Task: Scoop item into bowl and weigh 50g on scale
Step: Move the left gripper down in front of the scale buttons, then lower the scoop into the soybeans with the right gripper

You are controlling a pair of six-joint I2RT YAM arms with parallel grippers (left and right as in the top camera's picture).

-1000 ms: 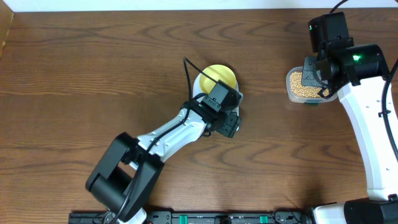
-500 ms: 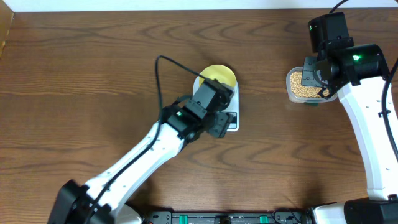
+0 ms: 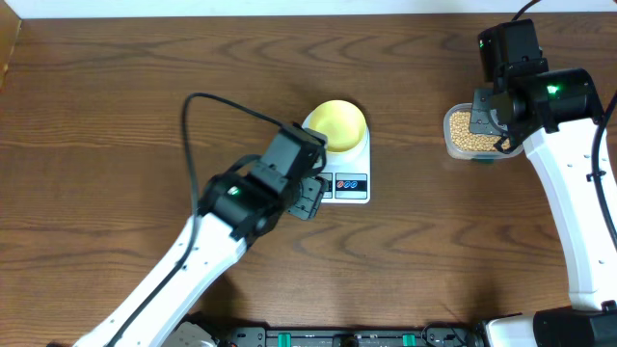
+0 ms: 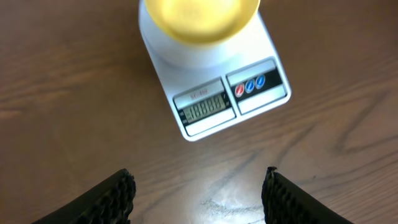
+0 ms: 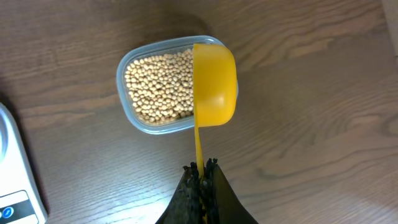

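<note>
The pale yellow bowl (image 3: 336,123) stands on the white scale (image 3: 349,185), whose display and buttons face the table's front. Both show in the left wrist view, the bowl (image 4: 198,18) looking empty, the scale (image 4: 214,99) with its display lit. My left gripper (image 3: 310,198) is open and empty, just left of the scale's front edge, above bare wood (image 4: 199,180). My right gripper (image 5: 203,168) is shut on the handle of a yellow scoop (image 5: 214,81), held over the right rim of a clear tub of tan beans (image 5: 160,87).
The clear tub (image 3: 463,132) sits at the right, under my right gripper (image 3: 492,120). A corner of the scale (image 5: 15,180) shows at the left of the right wrist view. The left arm's black cable (image 3: 207,101) loops over the table.
My left arm has drawn back to the left and up, uncovering the scale's display and buttons. The right arm and the scoop have not moved.
</note>
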